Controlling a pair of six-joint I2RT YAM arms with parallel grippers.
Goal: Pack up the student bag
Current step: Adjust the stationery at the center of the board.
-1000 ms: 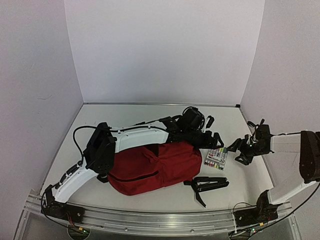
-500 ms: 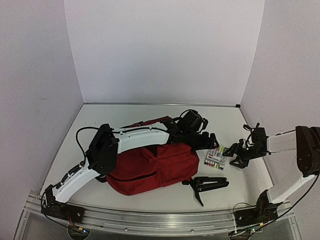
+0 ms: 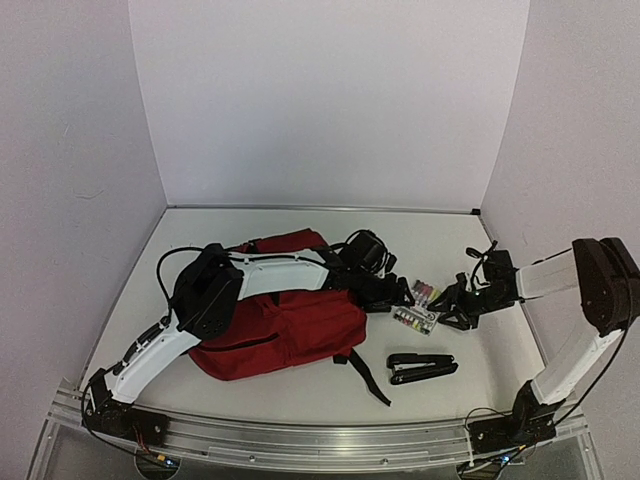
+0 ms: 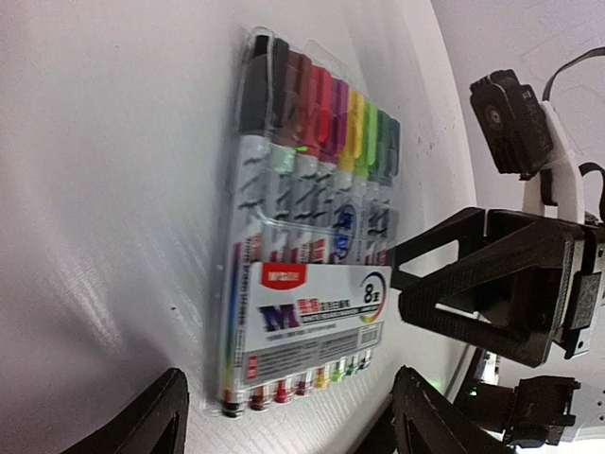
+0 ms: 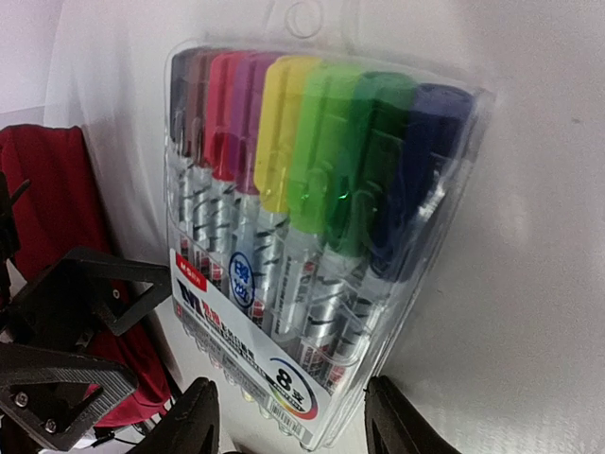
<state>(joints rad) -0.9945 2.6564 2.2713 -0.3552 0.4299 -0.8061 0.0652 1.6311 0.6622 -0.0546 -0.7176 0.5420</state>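
The student bag [image 3: 280,325] lies flat on the white desk [image 3: 200,240], left of centre. Its dark red fabric is partly covered by the left arm, which reaches across it. A black strap [image 3: 368,372] trails from its near right corner toward a black stapler [image 3: 420,367], which lies apart from the bag on the near right of the desk.

Just right of the bag lies a clear pack of markers [image 3: 415,312]. It holds 8 pens in a row (black, brown, red, purple, yellow, 2 greens and dark blue), with a red-and-white label across the barrels.

The 2 grippers meet at this pack from opposite sides. The left gripper [image 3: 392,298] comes in from the bag side. In its wrist view its jaws stand wide, 1 finger on each side of the pack's label end, and there is a gap at the left finger [image 4: 156,416].

The right gripper [image 3: 452,308] comes in from the right. Its jaws are also parted but closer together, flanking the same end of the pack in its own wrist view. I cannot tell whether its fingers [image 5: 203,416] touch the plastic. The pack still rests on the desk.
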